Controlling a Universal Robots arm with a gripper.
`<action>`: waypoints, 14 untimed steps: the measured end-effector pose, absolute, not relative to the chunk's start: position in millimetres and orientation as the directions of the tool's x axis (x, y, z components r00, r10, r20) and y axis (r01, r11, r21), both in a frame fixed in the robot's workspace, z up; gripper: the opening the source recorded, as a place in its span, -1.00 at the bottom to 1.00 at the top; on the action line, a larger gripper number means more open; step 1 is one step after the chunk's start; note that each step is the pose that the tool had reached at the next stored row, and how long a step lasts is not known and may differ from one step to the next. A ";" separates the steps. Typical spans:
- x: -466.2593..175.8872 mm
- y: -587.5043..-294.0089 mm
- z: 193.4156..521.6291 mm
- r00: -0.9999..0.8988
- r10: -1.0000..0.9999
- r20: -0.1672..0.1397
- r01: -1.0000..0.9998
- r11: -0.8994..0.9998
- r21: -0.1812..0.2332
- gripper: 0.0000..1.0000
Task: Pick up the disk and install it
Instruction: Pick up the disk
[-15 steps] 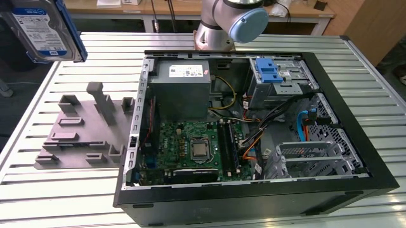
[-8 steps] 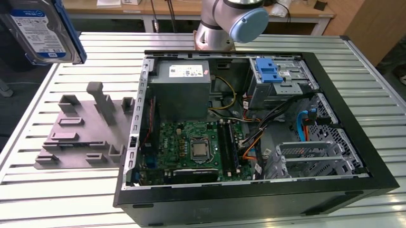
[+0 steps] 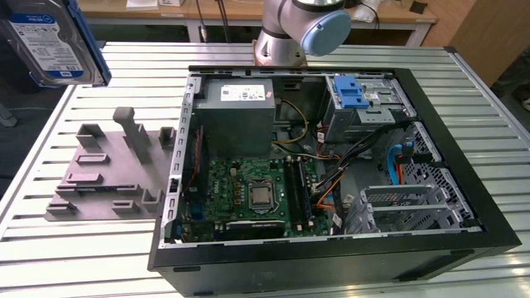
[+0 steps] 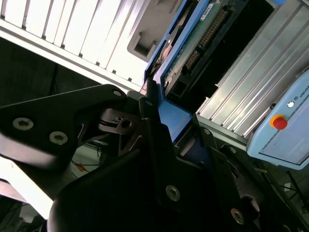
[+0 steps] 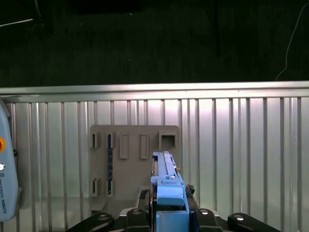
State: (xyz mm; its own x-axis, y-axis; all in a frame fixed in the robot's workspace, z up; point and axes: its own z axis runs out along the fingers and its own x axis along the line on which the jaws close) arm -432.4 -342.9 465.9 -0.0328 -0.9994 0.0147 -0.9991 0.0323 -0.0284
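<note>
The jaws are clamped on the disk [image 3: 51, 43]. It hangs clear of the counter [image 3: 83, 261], above the grey rack [image 5: 130, 166] by its edge.

The disk [image 3: 58, 43] has a blue and white label [image 3: 43, 38] with rows of small print, too small to tell. In the computer [image 3: 331, 267], the grey box [image 3: 236, 130] has a white sticker [image 3: 242, 93] with tiny dark print that I cannot make out. In the second wrist view, a pale control box [image 4: 285, 140] has a short line of letters beside its red button [image 4: 279, 122].
</note>
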 end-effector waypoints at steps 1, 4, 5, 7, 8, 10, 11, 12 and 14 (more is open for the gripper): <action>-432.3 -343.4 467.2 -0.033 -0.999 0.015 -0.999 0.032 -0.028 -0.27; -431.9 -344.2 470.8 -0.033 -0.999 0.015 -0.999 0.032 -0.028 -0.27; -431.6 -344.6 470.9 -0.033 -0.999 0.015 -0.999 0.032 -0.028 -0.27; -430.8 -345.8 470.9 -0.033 -0.999 0.015 -0.999 0.032 -0.029 -0.27; -430.0 -346.6 470.9 -0.033 -0.999 0.015 -0.999 0.032 -0.029 -0.27; -427.5 -348.3 471.0 -0.033 -0.999 0.015 -0.999 0.032 -0.028 -0.27; -425.9 -348.9 471.0 -0.033 -0.999 0.015 -0.999 0.032 -0.027 -0.27; -424.2 -349.3 471.0 -0.033 -0.999 0.015 -0.999 0.032 -0.026 -0.27; -419.8 -350.0 471.0 -0.033 -0.999 0.015 -0.999 0.032 -0.025 -0.27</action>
